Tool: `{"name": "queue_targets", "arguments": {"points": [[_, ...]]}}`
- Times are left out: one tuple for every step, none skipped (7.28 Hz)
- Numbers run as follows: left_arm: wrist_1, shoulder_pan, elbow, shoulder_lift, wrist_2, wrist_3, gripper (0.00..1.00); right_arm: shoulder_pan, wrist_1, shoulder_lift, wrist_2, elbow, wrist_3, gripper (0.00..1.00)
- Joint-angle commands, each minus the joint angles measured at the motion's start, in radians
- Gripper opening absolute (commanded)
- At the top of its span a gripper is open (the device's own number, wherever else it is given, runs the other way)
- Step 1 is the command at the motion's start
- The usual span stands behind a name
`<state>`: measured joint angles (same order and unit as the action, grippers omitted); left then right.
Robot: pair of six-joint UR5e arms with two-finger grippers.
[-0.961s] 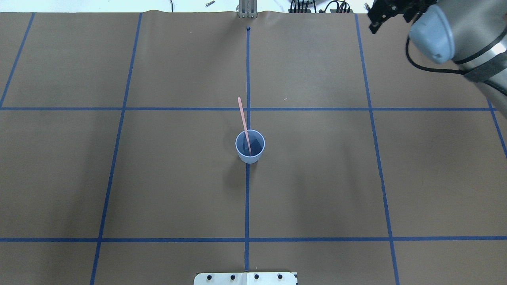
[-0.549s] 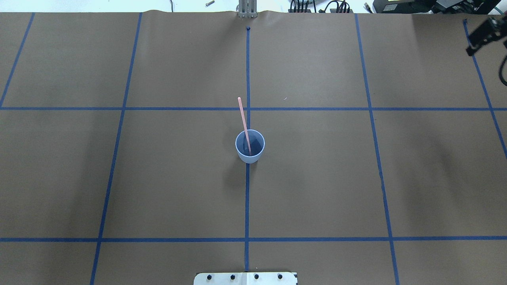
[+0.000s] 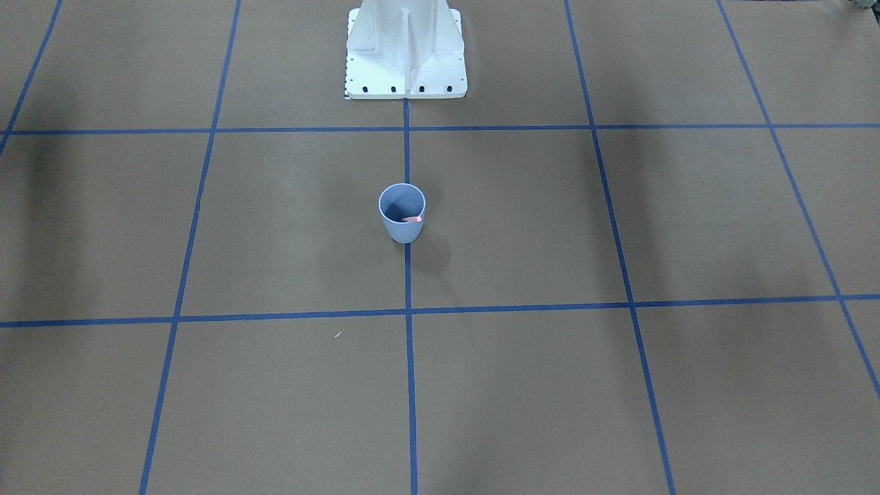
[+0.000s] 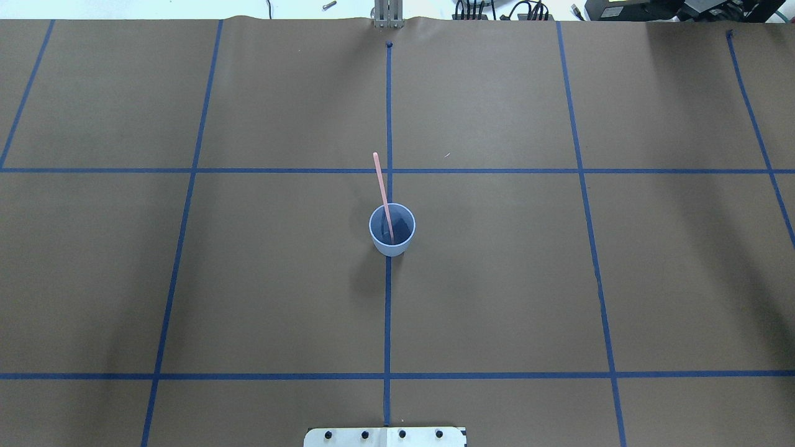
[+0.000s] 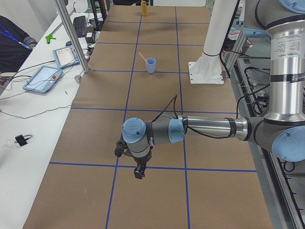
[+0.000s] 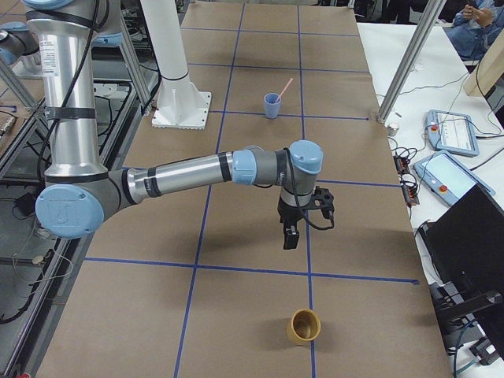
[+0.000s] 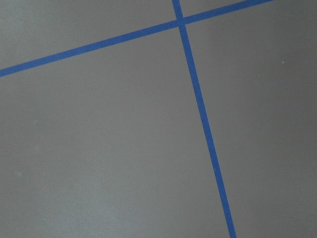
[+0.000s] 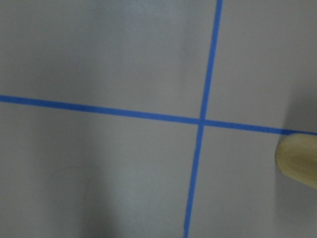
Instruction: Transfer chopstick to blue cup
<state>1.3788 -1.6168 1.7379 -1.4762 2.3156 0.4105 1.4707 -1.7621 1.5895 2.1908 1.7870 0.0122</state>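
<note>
The blue cup [image 4: 392, 249] stands upright at the table's middle on the centre tape line. One salmon-pink chopstick [image 4: 380, 181] stands in it and leans over the far rim. The cup [image 3: 402, 232] and the stick's tip [image 3: 412, 219] also show in the front view. My left gripper [image 5: 139, 171] hangs over the table's left end, far from the cup [image 5: 150, 65]. My right gripper [image 6: 290, 239] hangs over the right end, far from the cup [image 6: 272, 105]. Both grippers show only in side views, so I cannot tell whether they are open or shut.
A tan wooden cup [image 6: 303, 325] stands near the table's right end and shows at the right wrist view's edge [image 8: 298, 159]. The robot's white base [image 3: 405, 48] stands on the near side of the blue cup. Tablets [image 5: 43, 78] lie on the side table.
My right arm has swung out of the overhead view at the top right. The cup and the chopstick have not moved.
</note>
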Motion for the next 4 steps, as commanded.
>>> {"name": "queue_targets", "arguments": {"points": [[0.003,0.001,0.025,0.001,-0.002,-0.001,1.00,0.014,0.148,0.133,0.003,-0.006,0.009,1.00],[0.003,0.001,0.026,0.001,-0.002,-0.001,1.00,0.017,0.174,0.159,0.010,-0.003,0.009,1.00],[0.003,0.001,0.026,0.001,-0.002,-0.001,1.00,0.026,0.176,0.168,0.017,0.000,0.008,1.00],[0.003,0.001,0.029,0.001,-0.002,-0.001,1.00,0.026,0.176,0.167,0.035,-0.012,0.008,1.00]]}}
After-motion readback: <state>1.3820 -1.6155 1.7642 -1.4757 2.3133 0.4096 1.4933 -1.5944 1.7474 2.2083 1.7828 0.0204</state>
